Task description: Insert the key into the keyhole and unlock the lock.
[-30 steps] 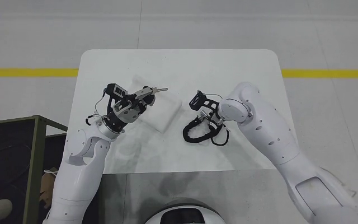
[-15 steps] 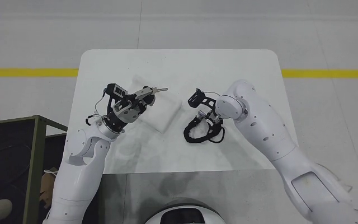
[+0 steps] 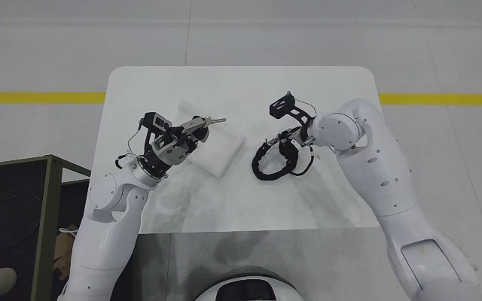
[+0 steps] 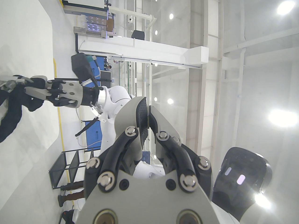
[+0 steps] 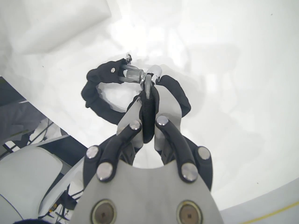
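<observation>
While the white table [image 3: 324,90], smooth and matt with rounded corners, carries everything, the largest thing on it is a pale foam pad [image 3: 226,147], a flat square slab with soft edges that lies skewed on the left arm's side of the middle. Just beside the pad's near corner, and apart from it, lies the lock [image 3: 263,164]. It is a loop of cable in a black woven sleeve, slightly frayed at one end, and its two ends meet at a short, shiny metal cylinder [image 5: 132,75]. Smallest is the key [image 5: 147,87], a thin flat piece of bright metal held above the pad, well away from that cylinder.

From the right side of the table the right arm comes in with its elbow bent and its wrist turned inward over the loop. The right gripper [image 5: 147,95] is clamped on the lock between black ribbed pads. From the near left edge the left arm slants up across the table, and the left gripper [image 4: 148,114] hangs above the pad, level and pointing toward the other arm, its dark textured pads closed on the key
</observation>
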Motion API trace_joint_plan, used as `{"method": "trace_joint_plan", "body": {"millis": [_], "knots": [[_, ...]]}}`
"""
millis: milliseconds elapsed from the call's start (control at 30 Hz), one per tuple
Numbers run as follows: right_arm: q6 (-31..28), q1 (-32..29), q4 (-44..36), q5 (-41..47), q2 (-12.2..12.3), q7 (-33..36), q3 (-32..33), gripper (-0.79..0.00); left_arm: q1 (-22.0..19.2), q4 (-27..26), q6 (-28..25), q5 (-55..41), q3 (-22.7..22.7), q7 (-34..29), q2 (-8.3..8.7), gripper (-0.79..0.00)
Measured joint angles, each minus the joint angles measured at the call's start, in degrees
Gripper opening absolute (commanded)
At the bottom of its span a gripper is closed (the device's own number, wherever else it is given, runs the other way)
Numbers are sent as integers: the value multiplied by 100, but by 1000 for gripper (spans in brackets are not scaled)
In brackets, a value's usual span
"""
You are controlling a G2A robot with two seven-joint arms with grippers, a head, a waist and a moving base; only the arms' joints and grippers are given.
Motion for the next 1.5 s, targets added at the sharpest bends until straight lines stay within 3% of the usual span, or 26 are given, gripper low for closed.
{"method": "trace_joint_plan", "body": {"millis": [333, 633, 867, 1400, 1500], "knots": [[-813, -798, -361, 1853, 167, -1325, 1366, -785, 0, 0, 0, 0, 0, 0, 0, -785], [-1952, -1294, -103, 4153, 255, -1850, 1945, -785, 0, 0, 0, 0, 0, 0, 0, -785], [-2377, -1268, 303, 5745, 272, -1531, 1774, -785, 0, 0, 0, 0, 0, 0, 0, -785], [-1801, -1118, 919, 8413, 94, -951, 808, -785, 0, 0, 0, 0, 0, 0, 0, -785], [-1764, -1051, 911, 8327, 86, -835, 739, -785, 0, 0, 0, 0, 0, 0, 0, -785]]}}
